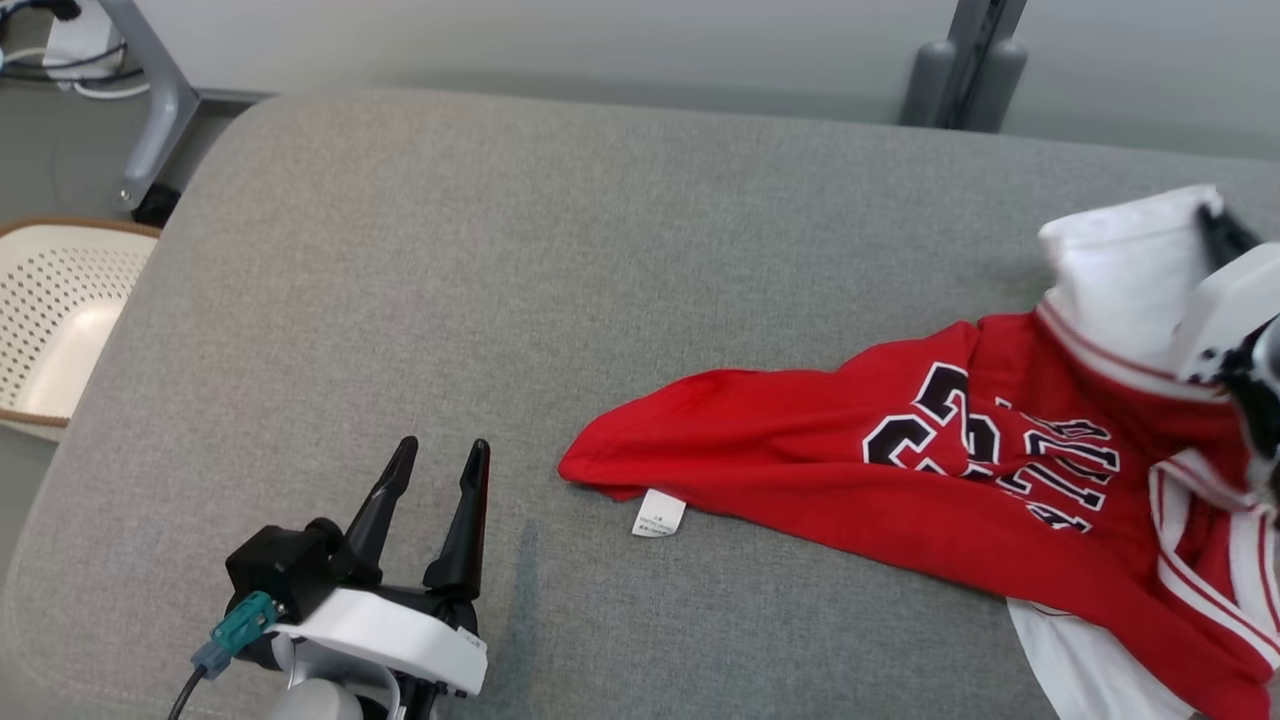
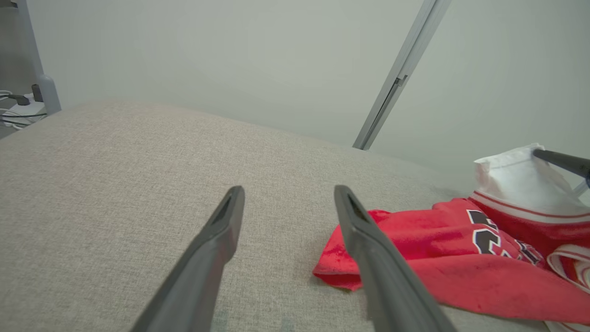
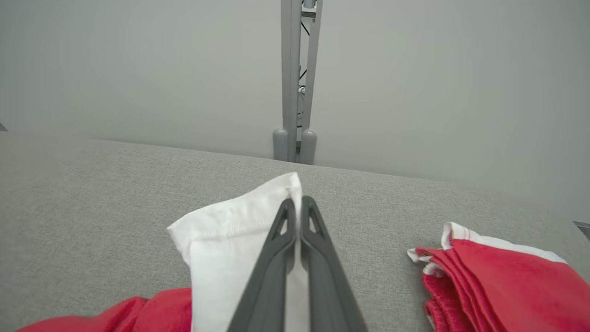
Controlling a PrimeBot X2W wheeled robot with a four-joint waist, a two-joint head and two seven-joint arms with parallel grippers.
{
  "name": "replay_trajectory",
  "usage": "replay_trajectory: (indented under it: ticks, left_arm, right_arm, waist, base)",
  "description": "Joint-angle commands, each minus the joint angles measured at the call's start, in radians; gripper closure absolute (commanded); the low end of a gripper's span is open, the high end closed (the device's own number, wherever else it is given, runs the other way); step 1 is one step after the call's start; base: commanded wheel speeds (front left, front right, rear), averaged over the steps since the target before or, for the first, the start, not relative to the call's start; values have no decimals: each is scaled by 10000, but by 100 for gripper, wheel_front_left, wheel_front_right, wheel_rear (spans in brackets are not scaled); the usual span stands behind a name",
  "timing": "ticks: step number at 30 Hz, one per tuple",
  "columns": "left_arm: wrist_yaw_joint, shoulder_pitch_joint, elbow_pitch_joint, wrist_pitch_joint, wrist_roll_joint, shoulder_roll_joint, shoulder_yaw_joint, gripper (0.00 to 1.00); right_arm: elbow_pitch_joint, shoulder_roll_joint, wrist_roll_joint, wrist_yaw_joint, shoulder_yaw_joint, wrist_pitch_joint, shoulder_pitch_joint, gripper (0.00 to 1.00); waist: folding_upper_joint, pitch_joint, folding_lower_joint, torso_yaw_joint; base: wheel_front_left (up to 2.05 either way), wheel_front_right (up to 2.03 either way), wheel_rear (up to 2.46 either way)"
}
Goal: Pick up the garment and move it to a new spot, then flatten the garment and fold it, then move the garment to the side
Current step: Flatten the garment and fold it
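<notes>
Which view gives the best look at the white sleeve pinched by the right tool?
The right wrist view: the white sleeve sits centred and close, clamped by the right tool, with its hem stitching clear. The head view shows the sleeve at the right edge, partly behind the right arm. The left wrist view shows it small, at the far right.

Red jersey (image 1: 820,450), chest print: large black numerals (image 1: 935,425) with white outline, turned sideways to head camera and creased, look like "23", not certain. Beside them, row of smaller black-and-white lettering (image 1: 1070,465), folded over, unreadable. Same numerals (image 2: 484,233) partly seen in left wrist view, cut by fold. White care label (image 1: 658,513) at jersey hem: tiny grey print, too small to read.
</notes>
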Motion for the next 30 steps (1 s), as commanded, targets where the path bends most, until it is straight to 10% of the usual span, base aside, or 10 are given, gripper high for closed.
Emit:
replay_trajectory:
  ticks: [1,14,30]
  left_arm:
    - [-36,-210,0,27,82,13,2,0]
    - [-297,-909,318,-118,188,-263,-87,0]
    - [-381,-1279,391,-144,360,-286,-181,0]
  right_arm:
    - [183,-165,-55,2,-112,-128,-260,100]
    - [1699,-990,-1590,2,-1185,-2189,-2573,100]
    - [16,-394,-3071,2,-2154,-2481,-2743,99]
  waist:
    - [0,323,0,115]
    - [0,1352,0,693]
    - [0,1834,0,777]
  base:
    - [0,0,0]
    - [0,0,0]
    - [0,0,0]
